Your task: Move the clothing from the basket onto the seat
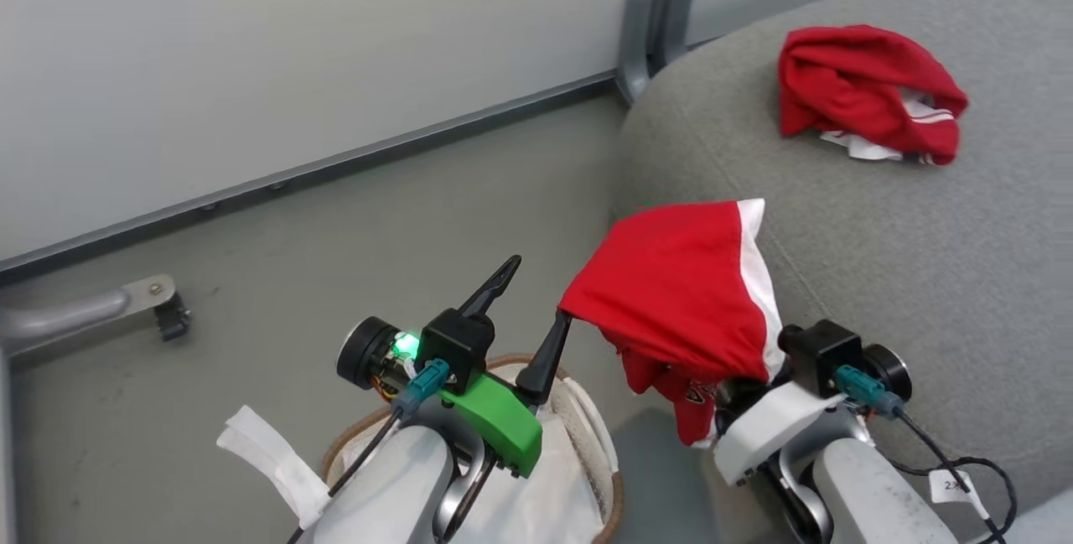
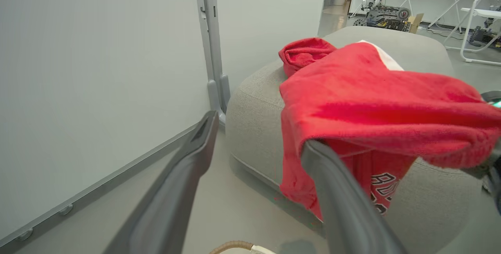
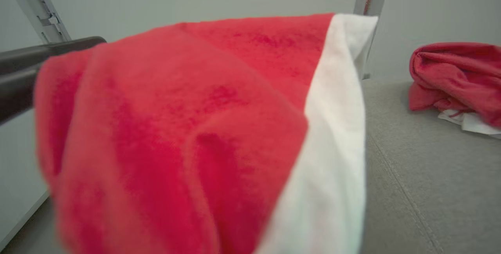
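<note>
One red garment (image 1: 863,91) lies crumpled on the grey seat (image 1: 922,276), near its far edge. A second red garment with white trim and a printed logo (image 1: 679,292) hangs draped over my right gripper (image 1: 729,301), held up at the seat's near corner; the cloth hides the fingers. My left gripper (image 1: 536,291) is open above the cream basket (image 1: 335,443) with its white liner, and its right fingertip touches the garment's edge. From the left wrist, the held garment (image 2: 372,101) hangs before the seat (image 2: 254,101). The right wrist view has the garment (image 3: 176,128) close up.
A pale wall panel with a grey metal post (image 1: 654,16) stands behind the seat. A metal leg with a caster (image 1: 159,309) sits on the floor at left. The left wrist view has a white chair (image 2: 481,15) and equipment far back.
</note>
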Robot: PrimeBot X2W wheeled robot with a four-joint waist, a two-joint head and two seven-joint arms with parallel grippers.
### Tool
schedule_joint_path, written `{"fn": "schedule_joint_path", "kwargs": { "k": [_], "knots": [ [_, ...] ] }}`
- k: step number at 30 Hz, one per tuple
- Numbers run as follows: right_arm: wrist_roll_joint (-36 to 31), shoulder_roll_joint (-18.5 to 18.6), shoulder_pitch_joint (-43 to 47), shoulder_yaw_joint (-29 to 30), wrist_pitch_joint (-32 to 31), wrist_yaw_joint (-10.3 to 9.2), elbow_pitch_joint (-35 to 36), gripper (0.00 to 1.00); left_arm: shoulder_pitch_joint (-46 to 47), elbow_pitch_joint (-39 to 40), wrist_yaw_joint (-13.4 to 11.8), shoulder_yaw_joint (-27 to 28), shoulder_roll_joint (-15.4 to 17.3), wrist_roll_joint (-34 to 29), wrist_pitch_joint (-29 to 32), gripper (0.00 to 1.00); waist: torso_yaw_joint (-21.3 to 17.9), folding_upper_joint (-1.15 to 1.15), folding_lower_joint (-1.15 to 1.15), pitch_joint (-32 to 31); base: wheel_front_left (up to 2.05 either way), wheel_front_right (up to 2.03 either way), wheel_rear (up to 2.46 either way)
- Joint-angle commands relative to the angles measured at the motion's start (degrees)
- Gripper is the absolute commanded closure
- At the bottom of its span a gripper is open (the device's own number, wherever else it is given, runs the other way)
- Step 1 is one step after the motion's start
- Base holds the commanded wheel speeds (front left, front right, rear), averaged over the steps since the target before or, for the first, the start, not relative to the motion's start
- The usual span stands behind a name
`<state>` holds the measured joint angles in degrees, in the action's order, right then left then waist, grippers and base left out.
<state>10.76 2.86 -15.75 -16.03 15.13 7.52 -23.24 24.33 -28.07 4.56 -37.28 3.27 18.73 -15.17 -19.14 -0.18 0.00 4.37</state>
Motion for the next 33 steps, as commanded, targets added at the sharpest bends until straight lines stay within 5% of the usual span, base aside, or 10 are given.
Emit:
{"fn": "schedule_joint_path", "kwargs": {
  "k": [1, 7, 14, 25, 33],
  "knots": [
    [-0.6, 0.5, 1.0, 2.0, 0.0, -0.06, 0.6, 1.0, -0.7, -0.3, 0.5, 0.2, 0.5, -0.6, 0.0, 0.0, -11.1, 0.18, 0.0, 3.9, 0.0, 0.0, 0.0],
    [-2.4, 1.3, 0.3, 10.0, 0.0, -0.06, 3.9, 1.0, 0.9, -1.6, 1.8, -0.1, 0.2, -1.9, 0.0, 0.0, -11.8, 0.18, 0.0, 6.8, 0.0, 0.0, 0.0],
    [-4.6, 7.3, -8.6, 12.4, 0.0, -0.06, 3.5, 1.0, 1.7, -2.4, 2.3, 1.6, 0.8, -3.8, 0.0, 0.0, -11.3, 0.18, 0.0, 11.9, 0.0, 0.0, 0.0],
    [-10.6, 19.1, -29.5, 21.5, 0.0, -0.06, -6.0, 1.0, 7.0, 1.5, 2.8, 1.6, 2.6, -6.8, 0.0, 0.0, -2.2, 0.18, 0.0, 24.3, 0.0, 0.0, 0.0],
    [-17.9, 23.2, -36.9, 37.6, -1.0, -0.06, -19.8, 1.0, 9.1, 5.1, 3.0, 2.1, 3.7, -7.5, 0.0, 0.0, 4.5, 0.18, 0.0, 31.0, 0.0, 0.0, 0.0]
  ]
}}
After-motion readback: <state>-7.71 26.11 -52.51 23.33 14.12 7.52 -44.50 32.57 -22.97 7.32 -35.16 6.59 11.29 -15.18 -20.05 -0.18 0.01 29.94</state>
